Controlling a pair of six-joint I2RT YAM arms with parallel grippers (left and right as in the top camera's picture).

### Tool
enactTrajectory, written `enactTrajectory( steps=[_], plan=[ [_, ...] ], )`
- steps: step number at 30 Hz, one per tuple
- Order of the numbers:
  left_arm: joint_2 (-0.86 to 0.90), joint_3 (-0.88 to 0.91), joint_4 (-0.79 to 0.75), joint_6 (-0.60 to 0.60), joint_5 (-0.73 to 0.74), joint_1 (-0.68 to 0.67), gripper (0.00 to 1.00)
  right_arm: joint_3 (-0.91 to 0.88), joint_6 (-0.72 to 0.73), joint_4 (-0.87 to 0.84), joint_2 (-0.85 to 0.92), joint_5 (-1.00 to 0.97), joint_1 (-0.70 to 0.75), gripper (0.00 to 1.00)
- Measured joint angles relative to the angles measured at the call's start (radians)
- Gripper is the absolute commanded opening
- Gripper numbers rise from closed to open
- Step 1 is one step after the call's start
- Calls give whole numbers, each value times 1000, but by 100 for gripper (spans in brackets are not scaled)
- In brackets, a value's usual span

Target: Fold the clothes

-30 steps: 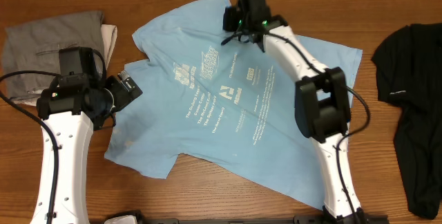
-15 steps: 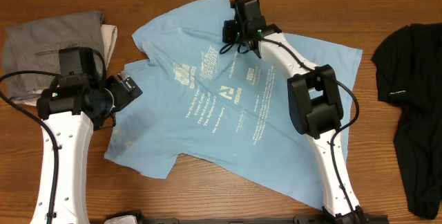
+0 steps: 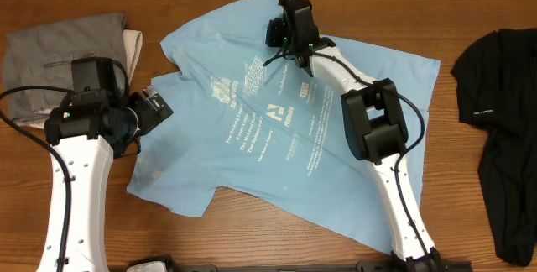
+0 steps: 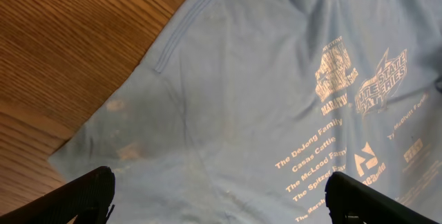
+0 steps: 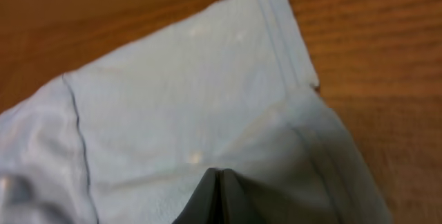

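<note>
While the light blue T-shirt (image 3: 277,138) lies spread in the middle of the wooden table (image 3: 457,205), printed side up, both arms reach over it from the near side. The shirt's far sleeve ends close to the far edge of the table. Its near hem runs slanted, with bare wood in front of it.

The left gripper (image 3: 164,104) hangs at the left border of the shirt, and its fingers (image 4: 86,189) are spread wide with nothing between them. In the left wrist view, the cloth edge crosses diagonally, with wood to the left of it.

The right gripper (image 3: 278,35) is at the far part of the shirt, and its fingers (image 5: 217,196) are pressed together. The tips are low over the sleeve near its hem, but I cannot tell if cloth is pinched.

A grey garment (image 3: 59,58) lies far left, close to the left arm. A black garment (image 3: 503,121) lies at the right, with a strip of bare wood between it and the shirt.
</note>
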State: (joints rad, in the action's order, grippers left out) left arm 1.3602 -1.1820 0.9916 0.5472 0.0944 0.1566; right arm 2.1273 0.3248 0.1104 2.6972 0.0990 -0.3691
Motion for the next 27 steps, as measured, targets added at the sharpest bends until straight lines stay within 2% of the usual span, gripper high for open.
enactTrajectory(
  steps=[4,7,11,13,15,17,19,23,27],
  plan=[
    [0,0,0,0,0,0,100,6,11,-180,54,-22,0,4],
    [0,0,0,0,0,0,100,64,12,-143,73,-28,0,4],
    [0,0,0,0,0,0,100,247,13,17,111,-32,6,4],
    [0,0,0,0,0,0,100,361,15,124,123,-29,12,6],
    [0,0,0,0,0,0,100,495,14,272,124,-28,21,18],
    [0,0,0,0,0,0,100,626,12,433,122,-28,33,22],
    [0,0,0,0,0,0,100,756,14,636,114,-27,50,22],
    [0,0,0,0,0,0,100,942,27,1024,87,-54,113,6],
    [0,0,0,0,0,0,100,990,62,1284,50,-66,220,4]
  ],
)
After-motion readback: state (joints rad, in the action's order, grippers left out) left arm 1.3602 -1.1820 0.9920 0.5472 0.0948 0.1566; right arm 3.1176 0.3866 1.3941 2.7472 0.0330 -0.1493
